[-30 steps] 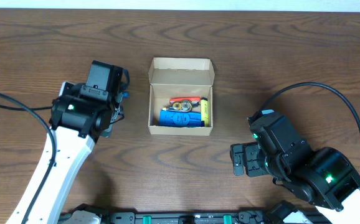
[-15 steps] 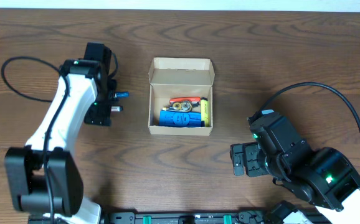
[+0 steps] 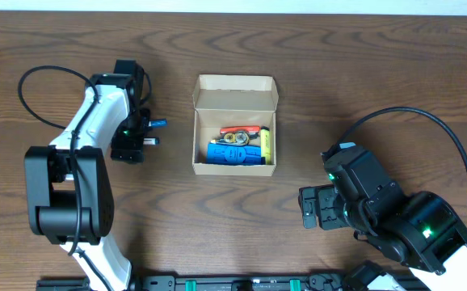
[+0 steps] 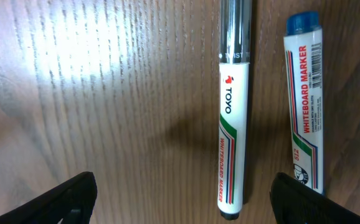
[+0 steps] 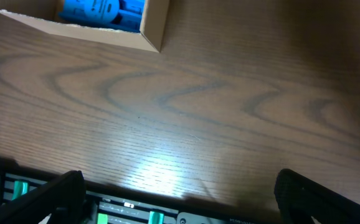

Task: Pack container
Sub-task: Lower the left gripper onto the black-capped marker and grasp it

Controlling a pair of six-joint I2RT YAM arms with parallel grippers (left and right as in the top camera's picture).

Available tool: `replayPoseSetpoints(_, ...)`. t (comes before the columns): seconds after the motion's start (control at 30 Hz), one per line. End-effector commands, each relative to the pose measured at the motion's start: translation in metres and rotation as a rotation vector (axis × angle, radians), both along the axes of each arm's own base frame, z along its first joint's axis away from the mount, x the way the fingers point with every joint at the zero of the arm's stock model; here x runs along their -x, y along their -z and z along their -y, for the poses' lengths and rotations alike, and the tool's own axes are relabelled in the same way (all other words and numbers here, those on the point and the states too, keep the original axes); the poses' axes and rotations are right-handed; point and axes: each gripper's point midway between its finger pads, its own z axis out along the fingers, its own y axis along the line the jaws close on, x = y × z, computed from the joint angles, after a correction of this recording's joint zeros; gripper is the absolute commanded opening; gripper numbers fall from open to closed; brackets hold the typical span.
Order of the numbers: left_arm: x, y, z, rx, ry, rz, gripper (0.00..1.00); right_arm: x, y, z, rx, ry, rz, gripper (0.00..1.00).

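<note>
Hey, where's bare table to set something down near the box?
Bare wood lies right of the container, up to the right arm, and along its near side. Left is crowded: two markers lie under the open left pincer.

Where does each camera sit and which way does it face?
Overhead: above the wooden table, looking straight down on the open tan cardboard box; left arm and right arm show.
Left wrist: on the left arm, facing down at a dark-capped whiteboard marker and a blue-capped one; open left claw at the bottom corners.
Right wrist: raised, facing down at mostly bare wood, the box's near corner at the top edge; open right claw at bottom corners.
Shared: overhead and right wrist both show the box.
</note>
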Motion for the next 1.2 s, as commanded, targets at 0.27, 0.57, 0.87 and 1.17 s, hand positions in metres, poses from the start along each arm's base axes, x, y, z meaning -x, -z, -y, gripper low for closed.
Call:
replayPoseSetpoints(0.27,-0.009,0.021,-0.006,-0.018,0.031,-0.022,0.89,0.001,0.000,-0.001,-0.002,-0.002,-0.003,0.99)
replayPoseSetpoints(0.57,-0.006,0.032,-0.006,-0.022,0.031,-0.051,0.73,0.001,0.000,-0.001,-0.002,-0.002,-0.003,0.99)
replayPoseSetpoints(0.87,-0.006,0.031,-0.018,-0.093,0.036,-0.051,0.54,0.001,0.000,-0.001,-0.002,-0.002,-0.003,0.99)
replayPoseSetpoints(1.17,-0.007,0.037,-0.020,-0.100,0.044,-0.051,0.52,0.001,0.000,-0.001,-0.002,-0.002,-0.003,0.99)
